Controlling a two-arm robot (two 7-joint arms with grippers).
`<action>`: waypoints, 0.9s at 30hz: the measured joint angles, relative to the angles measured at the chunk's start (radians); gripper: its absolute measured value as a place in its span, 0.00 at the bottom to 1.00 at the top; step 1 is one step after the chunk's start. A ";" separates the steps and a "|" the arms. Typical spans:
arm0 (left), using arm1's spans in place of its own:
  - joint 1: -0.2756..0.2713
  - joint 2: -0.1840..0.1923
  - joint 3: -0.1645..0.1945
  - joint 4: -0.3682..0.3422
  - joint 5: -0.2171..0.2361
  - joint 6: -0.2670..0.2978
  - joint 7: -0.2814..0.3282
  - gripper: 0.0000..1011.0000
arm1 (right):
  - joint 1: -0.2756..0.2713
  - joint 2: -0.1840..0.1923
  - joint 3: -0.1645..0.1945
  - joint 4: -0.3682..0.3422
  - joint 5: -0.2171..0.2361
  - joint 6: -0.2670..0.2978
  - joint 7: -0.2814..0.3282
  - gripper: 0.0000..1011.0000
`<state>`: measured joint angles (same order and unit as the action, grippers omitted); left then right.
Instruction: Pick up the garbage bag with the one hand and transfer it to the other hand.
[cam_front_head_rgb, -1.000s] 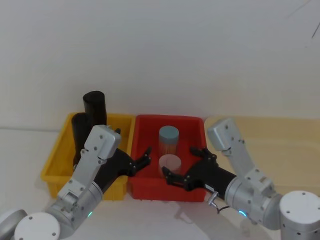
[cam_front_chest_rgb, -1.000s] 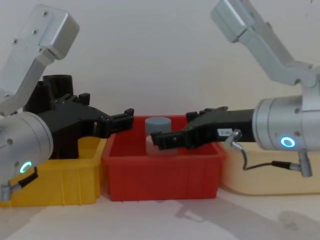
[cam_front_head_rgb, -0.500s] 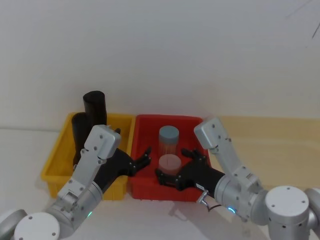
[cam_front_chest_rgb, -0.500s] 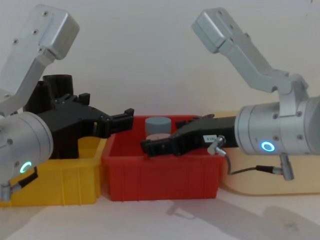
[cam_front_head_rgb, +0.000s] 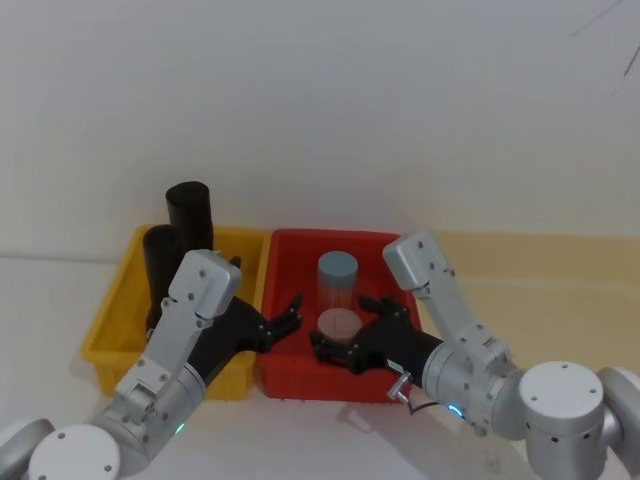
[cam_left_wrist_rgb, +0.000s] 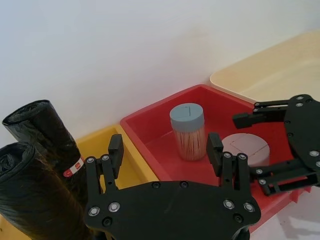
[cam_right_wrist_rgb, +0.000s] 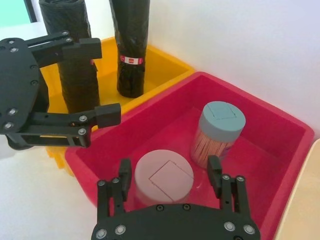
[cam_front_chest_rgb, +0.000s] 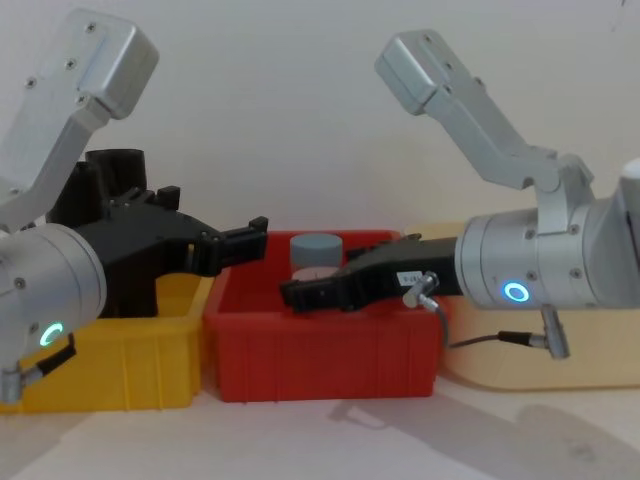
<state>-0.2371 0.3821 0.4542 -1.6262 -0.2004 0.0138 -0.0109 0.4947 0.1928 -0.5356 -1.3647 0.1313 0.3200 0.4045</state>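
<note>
yellow bin (cam_front_head_rgb: 105, 335) left, red bin (cam_front_head_rgb: 300, 240) middle, cream tray (cam_front_head_rgb: 560, 270) right, in a row along the wall.

two black rolls stand upright in the yellow bin. bag (cam_front_head_rgb: 158, 260) is the nearer one, plain, untouched. stickered roll (cam_front_head_rgb: 188, 212) is just behind it at the far rim. head view gives their order. the sticker (cam_right_wrist_rgb: 131, 60) reads in the wrist views.

left gripper (cam_front_head_rgb: 290, 311): fingers apart, empty, over the seam between yellow and red bins, right of the bag and apart from it. chest view shows its green ring (cam_front_chest_rgb: 50, 335) and the rolls mostly hidden behind it.

right gripper (cam_front_head_rgb: 345, 322): fingers apart, empty, in the near half of the red bin, tips pointing left toward the left gripper. blue ring (cam_front_chest_rgb: 515, 292) shows in the chest view.

grey-lid jar (cam_front_head_rgb: 338, 280) sits far in the red bin. pink-lid jar (cam_right_wrist_rgb: 163, 176) sits near, between the right fingers in the right wrist view; contact cannot be told. chest view hides this jar behind a finger.
</note>
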 joint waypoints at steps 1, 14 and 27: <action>0.000 0.000 0.000 0.000 0.000 0.000 0.000 0.99 | 0.002 -0.002 0.000 0.004 0.000 0.000 0.000 0.90; 0.000 0.000 0.000 0.000 0.000 0.000 0.000 0.99 | 0.011 -0.011 0.003 0.024 0.000 -0.003 0.002 0.66; 0.000 0.000 0.000 0.000 0.000 0.000 0.000 0.99 | 0.006 -0.013 0.029 -0.004 0.013 -0.035 -0.013 0.66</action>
<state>-0.2372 0.3821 0.4542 -1.6262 -0.2003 0.0138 -0.0109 0.5007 0.1799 -0.5070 -1.3685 0.1442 0.2853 0.3915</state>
